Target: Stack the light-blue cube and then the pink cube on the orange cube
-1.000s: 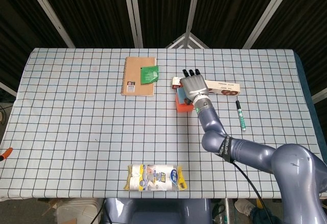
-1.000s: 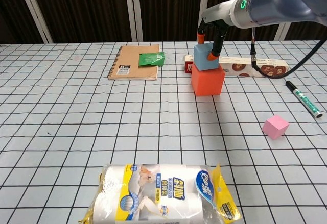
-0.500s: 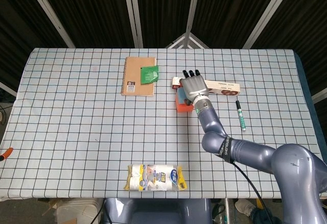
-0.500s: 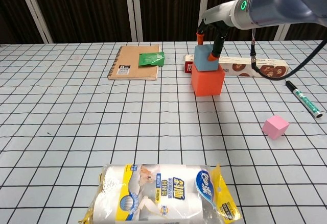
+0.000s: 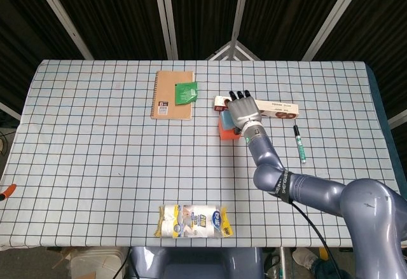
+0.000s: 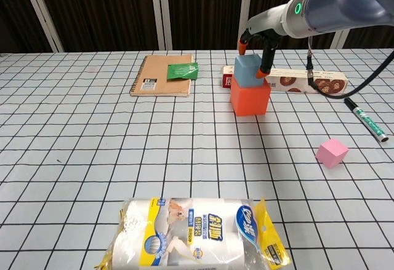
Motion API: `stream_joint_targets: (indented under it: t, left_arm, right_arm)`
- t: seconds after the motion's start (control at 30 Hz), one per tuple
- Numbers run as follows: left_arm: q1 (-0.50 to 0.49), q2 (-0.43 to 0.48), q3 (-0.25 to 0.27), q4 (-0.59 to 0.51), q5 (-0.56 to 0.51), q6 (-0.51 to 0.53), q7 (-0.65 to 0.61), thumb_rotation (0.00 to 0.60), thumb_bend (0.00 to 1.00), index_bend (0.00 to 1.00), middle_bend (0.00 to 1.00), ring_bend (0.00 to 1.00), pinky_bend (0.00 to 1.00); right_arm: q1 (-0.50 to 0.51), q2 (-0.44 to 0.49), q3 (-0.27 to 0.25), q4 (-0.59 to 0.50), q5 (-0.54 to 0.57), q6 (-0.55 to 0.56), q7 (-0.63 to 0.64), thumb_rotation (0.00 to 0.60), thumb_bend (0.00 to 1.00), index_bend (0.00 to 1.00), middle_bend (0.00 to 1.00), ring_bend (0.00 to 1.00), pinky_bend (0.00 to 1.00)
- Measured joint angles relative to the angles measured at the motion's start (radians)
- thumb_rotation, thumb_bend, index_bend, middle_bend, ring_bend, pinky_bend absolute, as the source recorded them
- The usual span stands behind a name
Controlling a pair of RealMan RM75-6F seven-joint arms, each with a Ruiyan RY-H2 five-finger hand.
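Observation:
The orange cube [image 6: 249,99] stands mid-table in front of a long box, and the light-blue cube [image 6: 248,73] sits flat on top of it. My right hand [image 6: 261,34] is at the blue cube's height, fingers angled well forward. The thumb is at the blue cube's right edge and one fingertip is at its far left corner, spread slightly wider than the cube. In the head view the right hand [image 5: 241,110] covers most of the blue cube and part of the orange cube [image 5: 223,130]. The pink cube [image 6: 332,153] lies alone on the cloth to the front right. Of my left hand only a fingertip shows, at the left edge of the head view.
A brown notebook [image 6: 161,74] with a green packet [image 6: 183,70] lies to the left of the stack. A long snack box [image 6: 308,80] lies behind it, and a marker [image 6: 365,118] to its right. A tissue pack [image 6: 197,233] sits near the front edge.
The light-blue cube has settled level on the orange cube. My right hand shifted slightly right, and its thumb moved off the cube's face to its right edge.

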Motion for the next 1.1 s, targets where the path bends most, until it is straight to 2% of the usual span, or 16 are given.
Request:
stream_joint_targets:
  t: [0.13, 0.2, 0.27, 0.5, 0.7, 0.93, 1.1]
  left_arm:
    - [-0.001, -0.001, 0.001, -0.001, 0.001, -0.002, 0.003, 0.600, 0.11, 0.03, 0.00, 0.00, 0.00]
    - [-0.001, -0.001, 0.002, 0.000, 0.003, -0.001, 0.003, 0.600, 0.11, 0.03, 0.00, 0.00, 0.00]
    - [-0.001, -0.001, 0.002, 0.000, 0.003, -0.001, 0.003, 0.600, 0.11, 0.03, 0.00, 0.00, 0.00]
    - [-0.004, -0.001, 0.004, 0.002, 0.006, -0.007, 0.004, 0.600, 0.11, 0.03, 0.00, 0.00, 0.00]
    - [-0.008, 0.000, 0.007, 0.002, 0.011, -0.014, 0.002, 0.600, 0.11, 0.03, 0.00, 0.00, 0.00]
    - [-0.004, 0.002, 0.016, -0.008, 0.033, -0.005, -0.002, 0.600, 0.11, 0.03, 0.00, 0.00, 0.00]
    - [-0.001, 0.001, 0.024, -0.012, 0.049, 0.004, -0.002, 0.600, 0.11, 0.03, 0.00, 0.00, 0.00]
  right_arm:
    - [0.008, 0.012, -0.010, -0.019, 0.016, -0.005, -0.007, 0.600, 0.34, 0.11, 0.00, 0.00, 0.00]
    - [0.011, 0.017, -0.013, -0.028, 0.022, -0.004, -0.009, 0.600, 0.31, 0.03, 0.00, 0.00, 0.00]
    - [0.014, 0.023, -0.017, -0.040, 0.027, 0.001, -0.010, 0.600, 0.29, 0.00, 0.00, 0.00, 0.00]
    - [0.002, 0.063, -0.018, -0.099, 0.014, 0.038, 0.009, 0.600, 0.28, 0.00, 0.00, 0.00, 0.00]
    - [-0.051, 0.152, -0.054, -0.217, -0.016, 0.084, 0.030, 0.600, 0.27, 0.00, 0.00, 0.00, 0.00]
    - [-0.192, 0.241, -0.116, -0.300, -0.143, 0.117, 0.129, 0.600, 0.27, 0.01, 0.00, 0.00, 0.00]
    - [-0.268, 0.267, -0.135, -0.329, -0.278, 0.140, 0.199, 0.600, 0.27, 0.05, 0.00, 0.00, 0.00]
